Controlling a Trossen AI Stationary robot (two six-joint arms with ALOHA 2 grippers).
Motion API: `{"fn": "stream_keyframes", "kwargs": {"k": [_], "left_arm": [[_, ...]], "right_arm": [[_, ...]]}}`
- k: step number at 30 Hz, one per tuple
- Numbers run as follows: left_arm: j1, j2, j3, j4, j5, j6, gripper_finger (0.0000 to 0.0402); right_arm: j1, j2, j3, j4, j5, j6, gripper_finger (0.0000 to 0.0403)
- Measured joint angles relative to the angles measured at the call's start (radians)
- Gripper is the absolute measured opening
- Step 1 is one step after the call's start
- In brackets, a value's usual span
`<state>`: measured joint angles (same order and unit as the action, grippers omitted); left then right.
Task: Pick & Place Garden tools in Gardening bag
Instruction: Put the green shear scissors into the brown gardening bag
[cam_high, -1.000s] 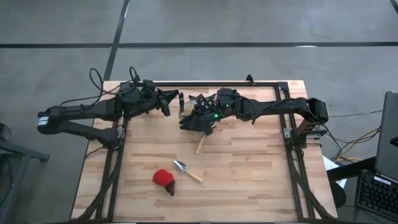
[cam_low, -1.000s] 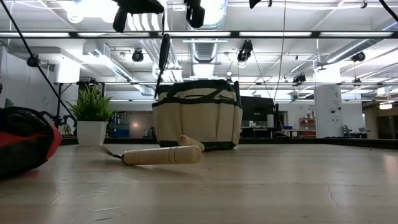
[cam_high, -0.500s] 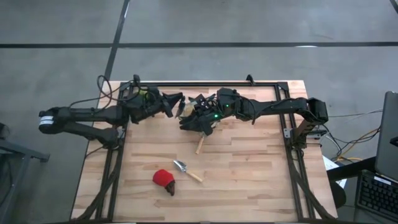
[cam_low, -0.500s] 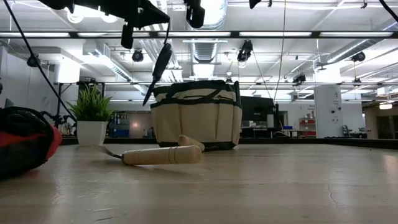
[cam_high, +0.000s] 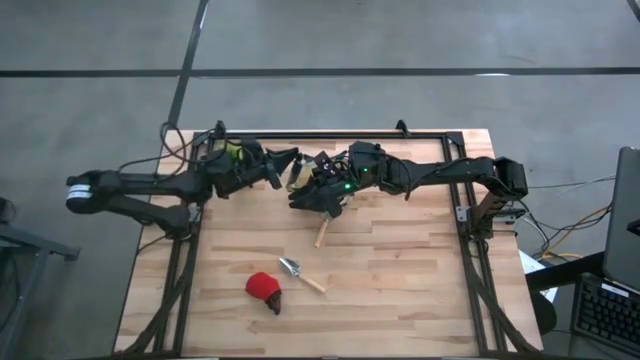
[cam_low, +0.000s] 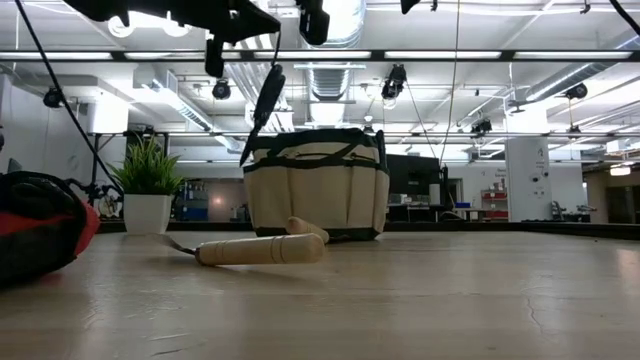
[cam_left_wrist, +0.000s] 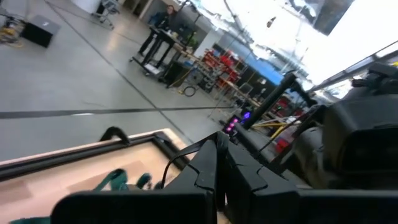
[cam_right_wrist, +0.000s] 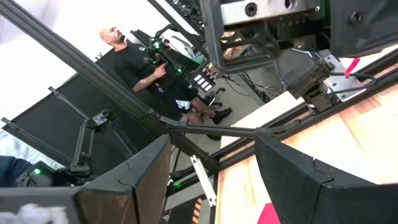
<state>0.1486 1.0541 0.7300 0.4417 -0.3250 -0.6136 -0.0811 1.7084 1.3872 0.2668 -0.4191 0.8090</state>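
The tan gardening bag (cam_low: 318, 185) stands upright on the table at the far middle; in the high view my right arm covers most of the bag (cam_high: 298, 180). My left gripper (cam_high: 288, 160) is just left of the bag, shut on a dark-handled pruner (cam_low: 263, 110). The pruner hangs slanted beside the bag's rim. My right gripper (cam_right_wrist: 211, 180) is open above the bag (cam_high: 318, 192); whether it touches the bag I cannot tell. One trowel (cam_high: 322, 235) lies in front of the bag. A second trowel (cam_high: 300, 272) and the red dark-tipped item (cam_high: 265, 290) lie nearer. My left gripper holds the pruner by its upper end (cam_low: 276, 72), coming level from the left. The fingers themselves sit at the top edge of the low view and the place of contact is not plain. The pruner hangs below, tilted, its tip (cam_low: 244, 160) toward the table's left, clear of the table.
A small green potted plant (cam_low: 147, 190) stands at the far left, under my left arm (cam_high: 232, 152). A black frame rail (cam_high: 350, 134) runs along the table's far edge. Bare wood lies at the near right. A person (cam_right_wrist: 149, 68) stands in the room behind.
My left gripper has gone toward the bag and tipped. The pruner, which hung straight down, now slants, and its upper end is closer to the bag's rim. The right arm has kept still.
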Motion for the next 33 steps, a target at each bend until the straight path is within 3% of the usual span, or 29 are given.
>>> {"fn": "stream_keyframes", "kwargs": {"k": [6, 24, 33], "left_arm": [[0.000, 0.062, 0.000, 0.136, 0.027, -0.032, 0.0013], [0.006, 0.032, -0.042, 0.193, 0.109, -0.021, 0.0013], [0.003, -0.037, -0.220, 0.378, 0.121, -0.075, 0.0012]], "right_arm": [[0.000, 0.000, 0.000, 0.000, 0.000, 0.003, 0.0226], [0.000, 0.000, 0.000, 0.000, 0.000, 0.011, 0.0226], [0.000, 0.000, 0.000, 0.000, -0.001, 0.025, 0.0226]]}}
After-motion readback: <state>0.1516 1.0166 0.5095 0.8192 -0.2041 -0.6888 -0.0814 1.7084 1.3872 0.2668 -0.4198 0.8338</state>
